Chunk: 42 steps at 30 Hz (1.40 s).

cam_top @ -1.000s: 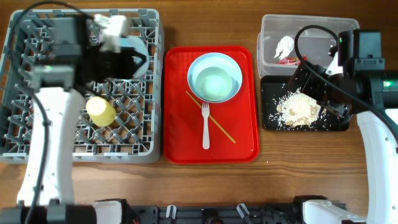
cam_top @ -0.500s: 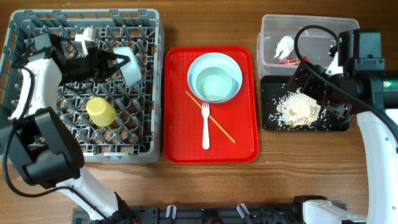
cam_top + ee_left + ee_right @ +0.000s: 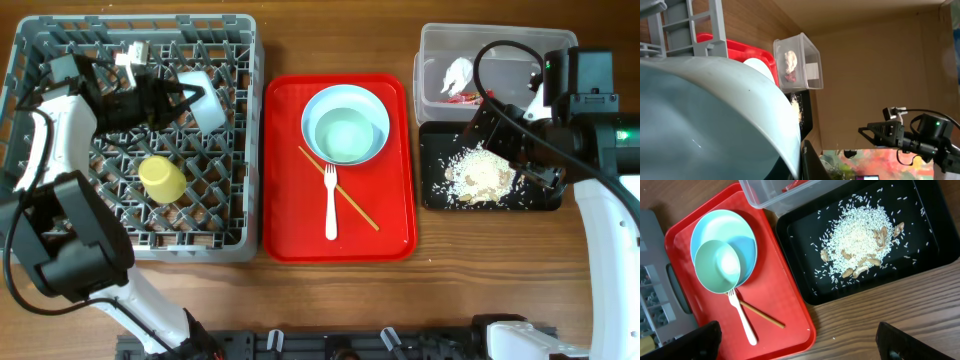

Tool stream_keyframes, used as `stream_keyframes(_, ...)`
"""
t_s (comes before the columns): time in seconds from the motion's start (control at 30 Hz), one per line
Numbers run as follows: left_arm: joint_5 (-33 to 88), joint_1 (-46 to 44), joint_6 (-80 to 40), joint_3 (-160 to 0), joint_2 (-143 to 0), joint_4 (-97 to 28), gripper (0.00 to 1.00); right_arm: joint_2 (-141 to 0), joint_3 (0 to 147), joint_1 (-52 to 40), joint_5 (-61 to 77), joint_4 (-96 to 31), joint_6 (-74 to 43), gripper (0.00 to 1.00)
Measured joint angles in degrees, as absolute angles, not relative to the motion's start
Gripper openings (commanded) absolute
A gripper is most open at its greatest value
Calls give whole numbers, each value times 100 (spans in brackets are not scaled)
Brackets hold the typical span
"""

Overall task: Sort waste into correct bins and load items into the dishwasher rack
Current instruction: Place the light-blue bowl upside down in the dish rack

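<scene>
Wood table (image 3: 450, 270), L tool (image 3: 188, 98) clamped on plate (image 3: 212, 110) in rack (image 3: 60, 228), cup (image 3: 162, 177) near, R tool (image 3: 797, 337) apart

No text, label or number is readable — anywhere.

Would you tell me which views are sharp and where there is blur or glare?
Overhead view: evenly lit and sharp, the white fork crisp. Left wrist view: the pale blue plate fills the foreground, soft and faintly glossy; the clear tub behind is sharper. Right wrist view: rice crisp, mild highlight in the mint-green bowl.
</scene>
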<state>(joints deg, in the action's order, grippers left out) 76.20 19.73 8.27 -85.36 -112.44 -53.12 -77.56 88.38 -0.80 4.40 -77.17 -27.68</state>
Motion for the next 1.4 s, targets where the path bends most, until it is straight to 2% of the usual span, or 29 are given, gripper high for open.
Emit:
stream_keyframes(0.23, 7623, 1669, 827, -8536, -11257, -5085, 4, -7756, 8838, -80, 440, -7732, -2788, 100)
stream_keyframes(0.87, 7137, 1850, 838, -8613, -11251, -5315, 4, -7756, 8838, -80, 440, -7752, -2788, 100)
stream_keyframes(1.0, 6860, 1876, 878, -8670, -11225, -5581, 9, -7756, 8838, -80, 440, -7776, -2788, 100)
stream_keyframes(1.1, 6130, 1997, 906, -8691, -11181, -5898, 20, -7756, 8838, -80, 440, -7778, -2788, 100)
stream_keyframes(1.17, 5631, 2119, 878, -8646, -11196, -6191, 41, -7756, 8838, -80, 440, -7778, -2788, 100)
stream_keyframes(1.4, 4611, 2536, 827, -8582, -11268, -6624, 88, -7756, 8838, -80, 440, -7778, -2788, 100)
